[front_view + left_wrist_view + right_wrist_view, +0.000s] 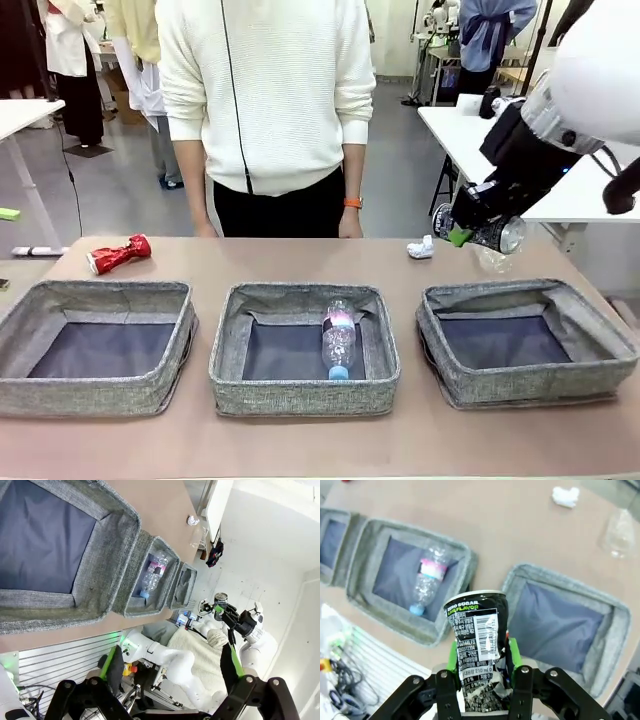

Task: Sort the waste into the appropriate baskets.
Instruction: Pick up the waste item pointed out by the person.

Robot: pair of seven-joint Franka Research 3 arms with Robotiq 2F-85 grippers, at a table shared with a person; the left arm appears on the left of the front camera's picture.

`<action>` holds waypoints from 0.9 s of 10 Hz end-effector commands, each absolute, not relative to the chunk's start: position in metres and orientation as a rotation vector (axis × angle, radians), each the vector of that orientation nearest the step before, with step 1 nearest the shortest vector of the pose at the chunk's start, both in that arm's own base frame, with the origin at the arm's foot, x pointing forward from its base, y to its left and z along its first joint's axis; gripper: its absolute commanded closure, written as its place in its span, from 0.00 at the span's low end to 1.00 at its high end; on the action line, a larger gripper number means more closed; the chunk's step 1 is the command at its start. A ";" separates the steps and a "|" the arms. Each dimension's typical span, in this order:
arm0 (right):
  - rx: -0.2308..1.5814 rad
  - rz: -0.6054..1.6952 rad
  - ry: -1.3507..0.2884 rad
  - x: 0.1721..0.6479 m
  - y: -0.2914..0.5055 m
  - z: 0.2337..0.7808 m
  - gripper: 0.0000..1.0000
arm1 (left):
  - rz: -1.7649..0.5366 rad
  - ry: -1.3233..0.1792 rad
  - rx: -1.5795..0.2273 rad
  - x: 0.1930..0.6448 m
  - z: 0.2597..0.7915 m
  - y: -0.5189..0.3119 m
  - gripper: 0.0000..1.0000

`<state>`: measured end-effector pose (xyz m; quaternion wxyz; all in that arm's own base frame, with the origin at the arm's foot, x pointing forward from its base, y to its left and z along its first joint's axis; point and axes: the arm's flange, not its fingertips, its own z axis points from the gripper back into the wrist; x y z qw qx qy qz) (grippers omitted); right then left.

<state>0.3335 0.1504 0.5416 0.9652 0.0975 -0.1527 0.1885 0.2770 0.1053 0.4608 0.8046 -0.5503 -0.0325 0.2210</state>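
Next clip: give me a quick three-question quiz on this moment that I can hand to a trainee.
1. True or false: the bottle lies in the middle basket.
2. What does the right tool grip? A) the bottle B) a black can C) a tissue
3. Fill in: the red can lies on the table behind the ____ basket.
Key: 1 true; 2 B; 3 left.
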 end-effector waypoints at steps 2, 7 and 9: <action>0.187 0.127 -0.345 0.371 0.224 0.574 0.57 | 0.470 -0.075 -1.201 0.275 0.461 0.104 0.00; 0.213 -0.185 -0.376 0.346 0.364 0.698 0.57 | 0.470 -0.075 -1.201 0.275 0.461 0.104 0.00; 0.240 -0.156 -0.292 0.336 0.372 0.725 0.57 | 0.470 -0.075 -1.201 0.275 0.461 0.104 0.00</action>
